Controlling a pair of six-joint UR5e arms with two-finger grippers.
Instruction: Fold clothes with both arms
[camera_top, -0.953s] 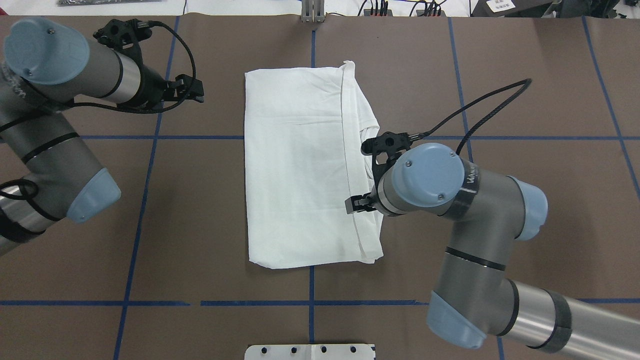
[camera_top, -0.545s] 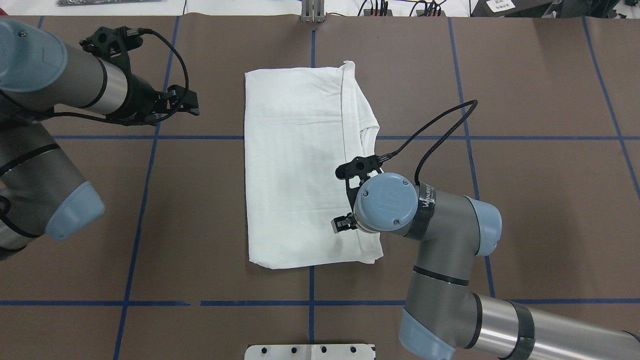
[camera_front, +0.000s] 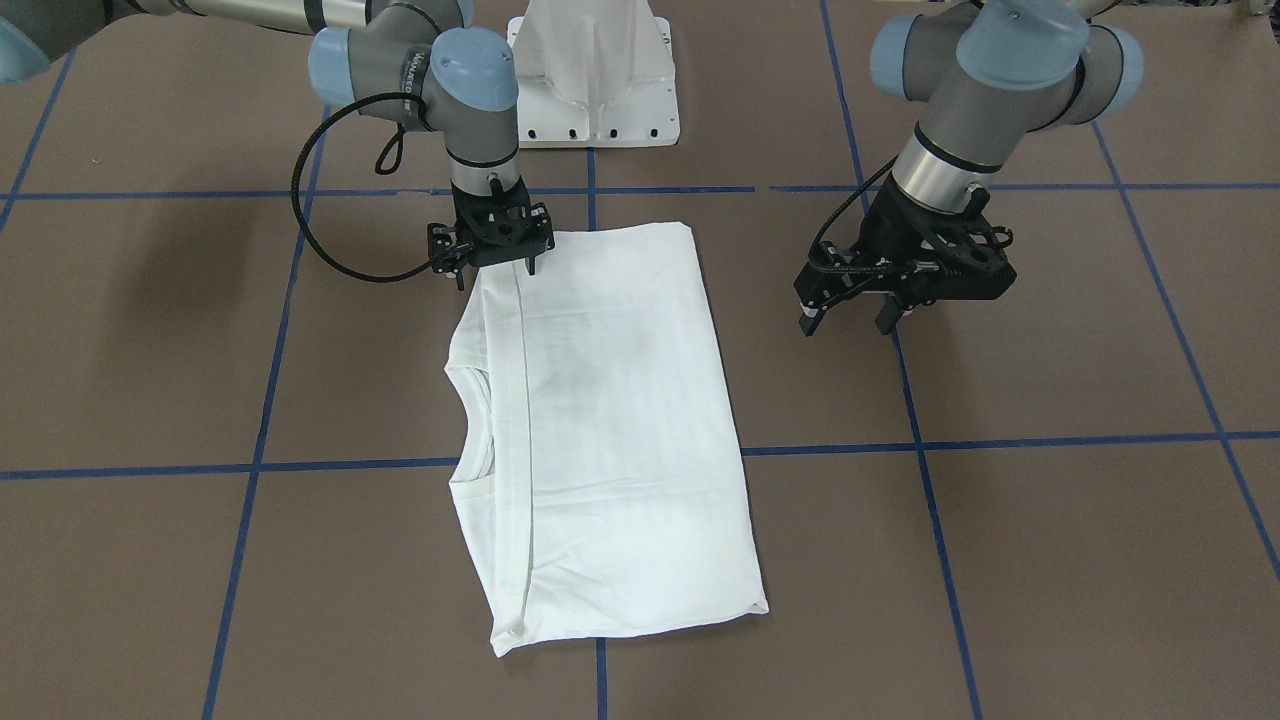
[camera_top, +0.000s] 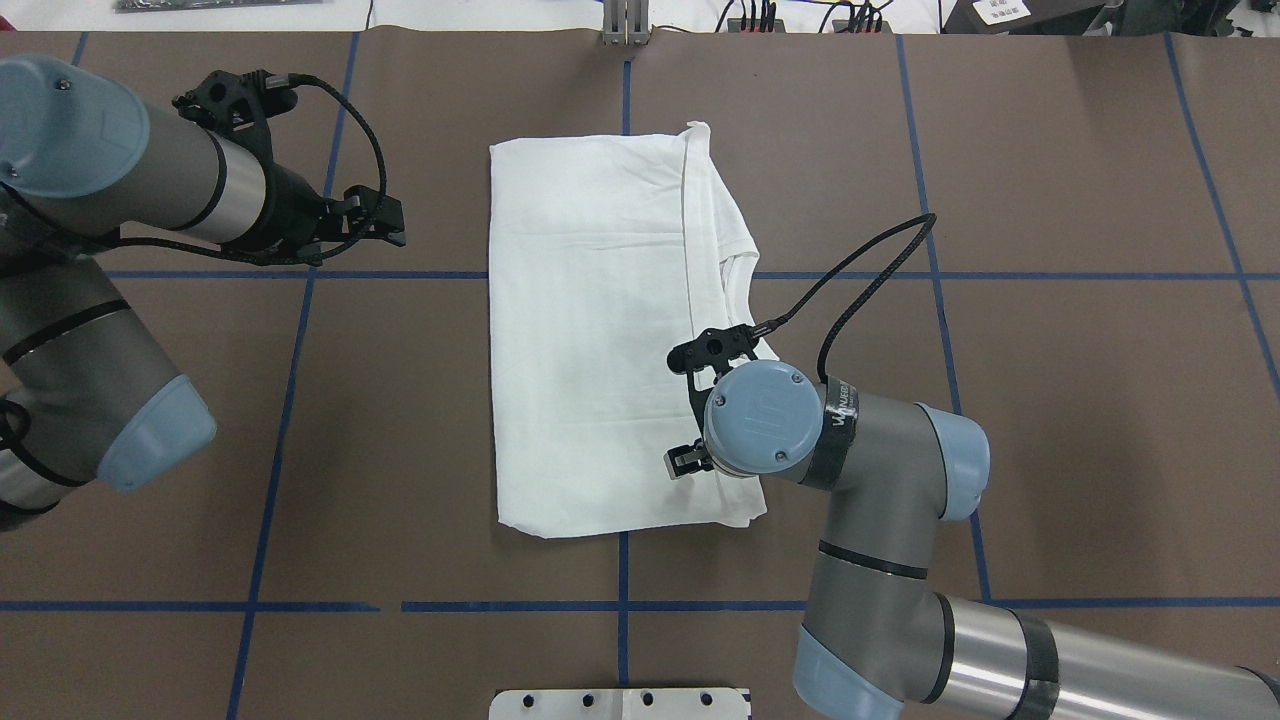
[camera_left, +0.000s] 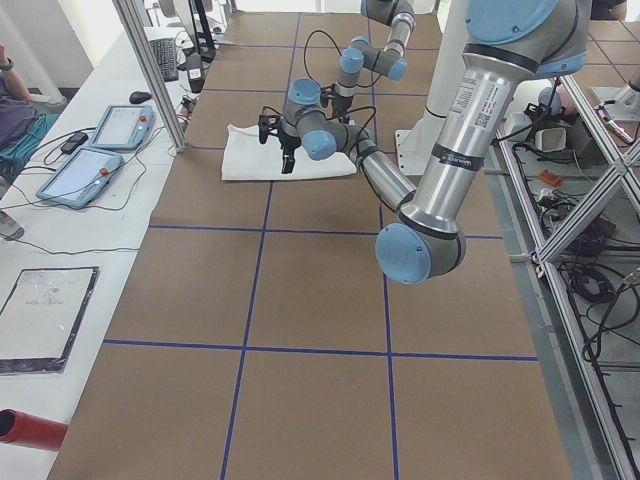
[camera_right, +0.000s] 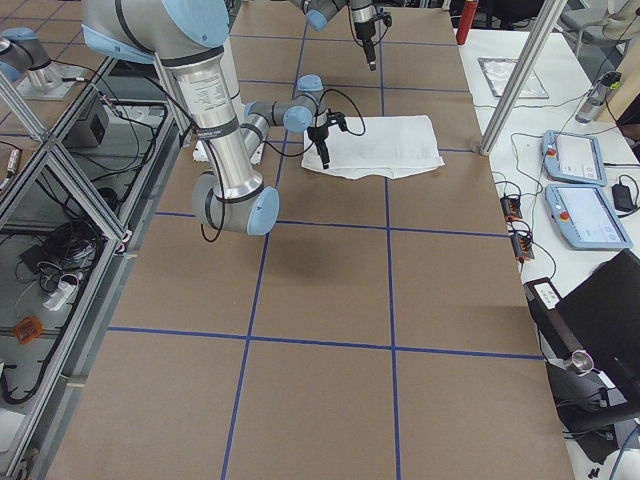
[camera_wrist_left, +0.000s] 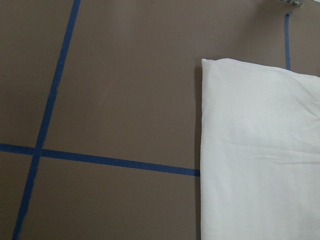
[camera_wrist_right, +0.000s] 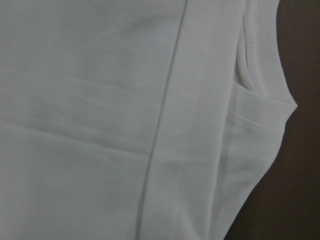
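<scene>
1. Your one white cotton T-shirt (camera_top: 590, 330) is folded into a long rectangle. It lies flat in the middle of the brown paper-covered table (camera_top: 1050, 150), with its ribbed round collar (camera_wrist_right: 252, 70) on the robot's right side.
2. The black two-finger right gripper (camera_front: 494, 272) is over the shirt's corner nearest the robot base. Its fingers are spread and hold nothing. You cannot tell whether the tips touch the cloth.
3. The black left gripper (camera_front: 848, 322) is also spread and empty. It hangs off the shirt's opposite long edge, clear of the cloth.
4. The right corner is a stack of layers with a hemmed edge on top. If you close too shallow there, you will likely pinch only the upper layer and peel the fold open.
5. If you lift with the right side alone while the left is off the cloth, expect the rectangle to swing and skew.
6. Watch the looping black cable (camera_top: 870, 250) at the right wrist, as it could brush the collar side and rumple it.
7. By count, there is one shirt, two arms and two grippers.
</scene>
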